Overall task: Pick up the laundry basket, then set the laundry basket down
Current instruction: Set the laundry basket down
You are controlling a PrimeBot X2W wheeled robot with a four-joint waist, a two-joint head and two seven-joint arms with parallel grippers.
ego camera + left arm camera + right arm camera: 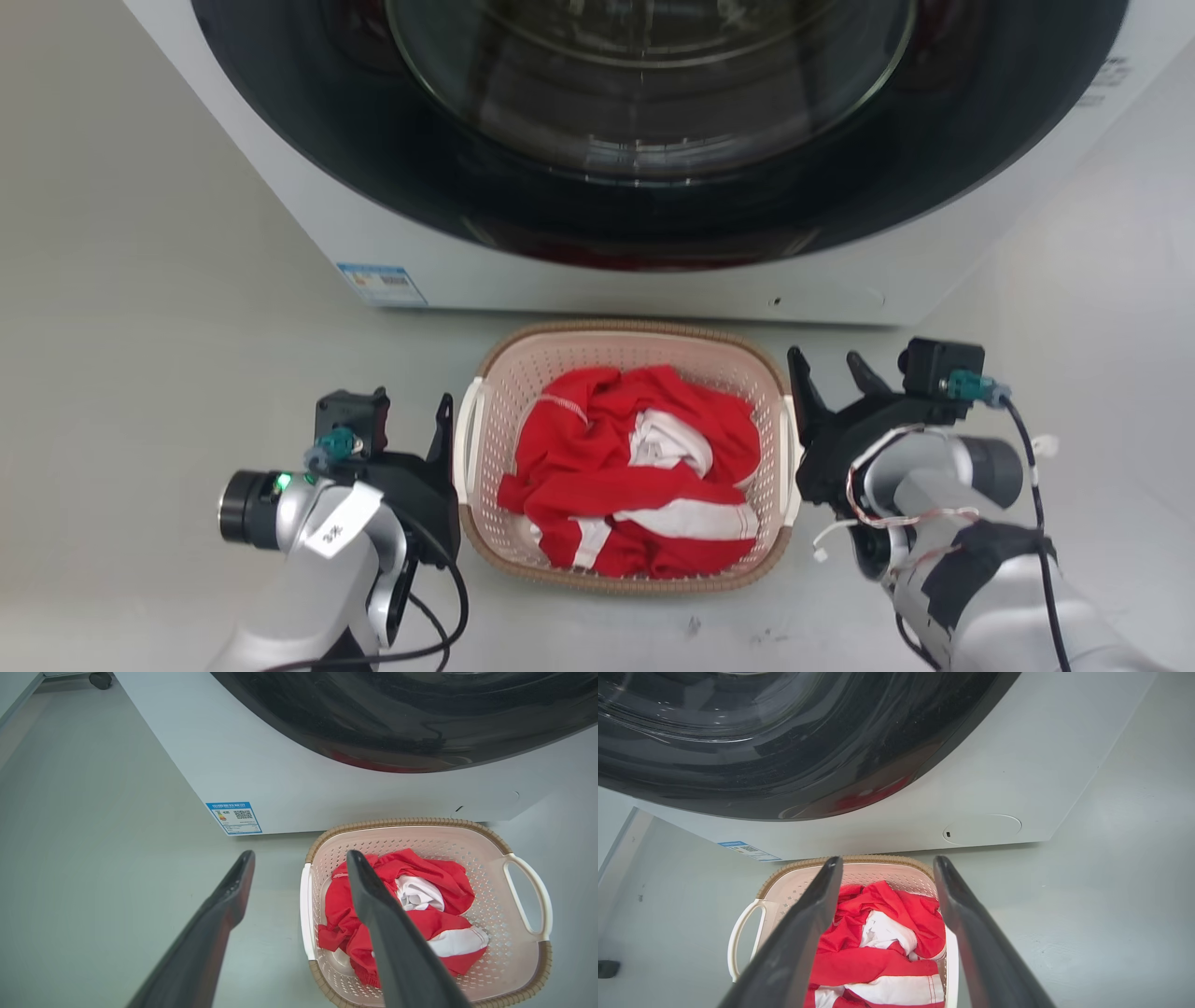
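- The laundry basket (523, 373), pale pink with a brown woven-look rim, sits on the grey floor (140, 327). It is just in front of a white washer (597, 289), centred below the washer's dark round door (653, 140).
- The robot's arms flank the basket, one on each side. This looks like preparation for a level, two-handed lift by the handles.
- The left gripper (442, 425) is just beside the basket's left handle (469, 439), with its jaws apart. In the left wrist view they straddle that handle: one finger (224, 905) lies over bare floor, the other over the basket's inside.
- The right gripper (824, 369) is just beside the right handle (792, 457). Its jaws are also apart and hold nothing. In the right wrist view, one finger lies over the clothes and the other outside the basket wall.
- I cannot tell whether either gripper touches its handle. The basket appears to rest on the floor, so the lift seems not yet begun.
- Crumpled red and white clothing (625, 467) lies in the basket, below the rim, so it seems unlikely to spill in a level lift.
- Counts:
  - one basket with two white handles
  - two grippers with two dark fingers each
  - one washer
  - one blue-and-white label (383, 283) low on the washer's front
  - the number of garments cannot be told
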